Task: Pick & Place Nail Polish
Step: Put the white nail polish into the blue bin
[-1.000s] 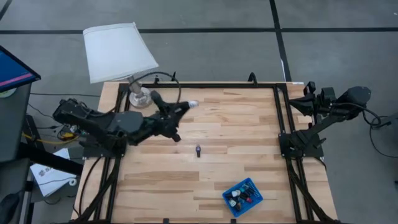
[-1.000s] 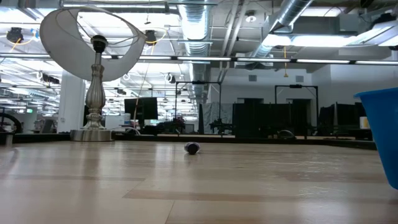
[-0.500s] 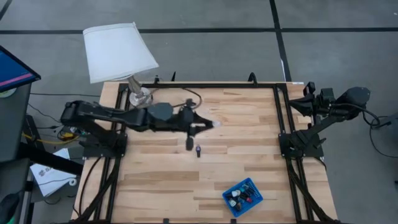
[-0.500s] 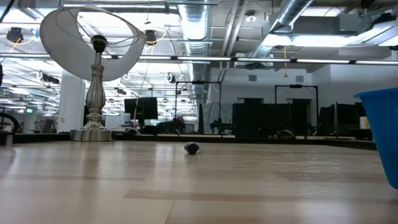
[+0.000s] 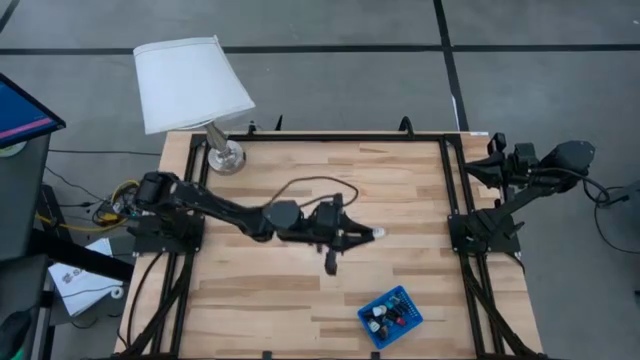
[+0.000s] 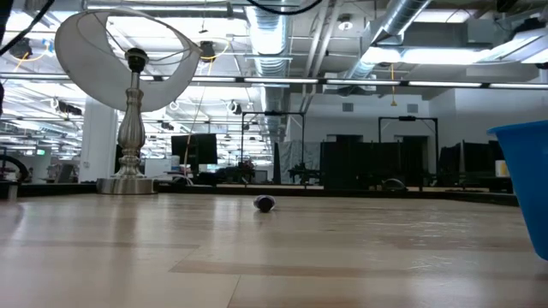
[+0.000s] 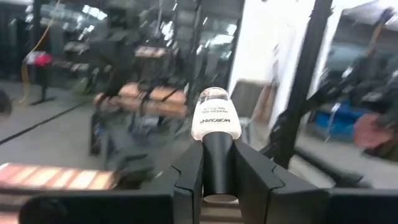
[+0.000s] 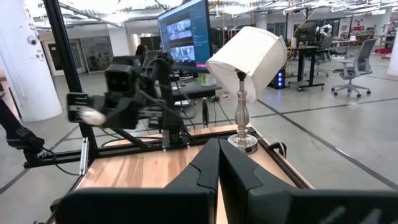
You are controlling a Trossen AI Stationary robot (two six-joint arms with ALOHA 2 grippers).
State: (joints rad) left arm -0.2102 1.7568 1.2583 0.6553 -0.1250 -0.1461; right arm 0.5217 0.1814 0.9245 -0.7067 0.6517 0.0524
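My left gripper (image 5: 366, 234) hangs over the table's middle, shut on a white-bodied nail polish bottle (image 7: 216, 118) with a black cap. A dark nail polish bottle (image 6: 265, 204) lies on its side on the wood; in the high view my left arm hides it. Several more bottles sit in the small blue tray (image 5: 404, 297) near the front edge. My right gripper (image 8: 219, 163) is shut and empty, parked off the table's right edge (image 5: 495, 158). My left gripper pinches the bottle's black cap (image 7: 217, 167) between its two fingers (image 7: 188, 177). The fingers are level and point toward the table's right, and the bottle lies along them. The white body (image 5: 378, 234) sticks out past the fingertips, lifted clear of the table.
A lamp with a white shade (image 5: 190, 85) stands on its silver base (image 5: 226, 157) at the far left corner. Black frame rails (image 5: 452, 200) run along the table's sides. The blue tray's wall shows at the right of the low view (image 6: 524, 184).
My left gripper has swung from beside the lamp toward the table's right and near edges, out over the middle, as the arm stretched out. It stays shut on the white bottle. The dark bottle on the table has not moved.
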